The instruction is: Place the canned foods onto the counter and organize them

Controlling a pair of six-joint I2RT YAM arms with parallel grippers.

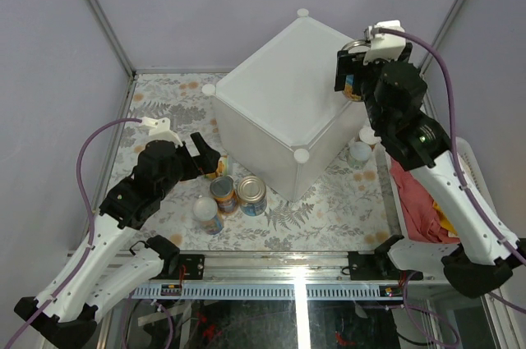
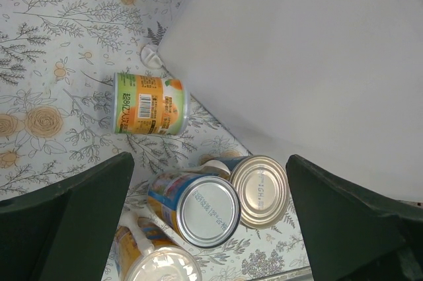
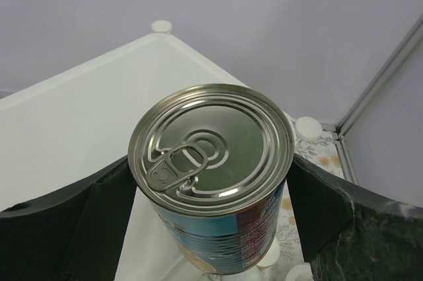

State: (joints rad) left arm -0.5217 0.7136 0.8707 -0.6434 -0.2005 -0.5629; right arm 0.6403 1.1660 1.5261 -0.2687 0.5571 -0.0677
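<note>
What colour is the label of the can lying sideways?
The can has an orange and green label with a barcode; clearest in the left wrist view.

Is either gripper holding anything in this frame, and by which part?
The right gripper holds a blue-labelled can by its sides, just below the pull-tab top. The left gripper is open and holds nothing.

Light was bright, even and diffuse; the counter (image 1: pixel 279 94) cast only a faint, soft shadow on the floral mat (image 1: pixel 337 201). The silver top of the blue-labelled can (image 3: pixel 211 145) was sharp with a mild sheen, while the dark fingers (image 2: pixel 73 221) at the wrist-frame edges looked soft.
</note>
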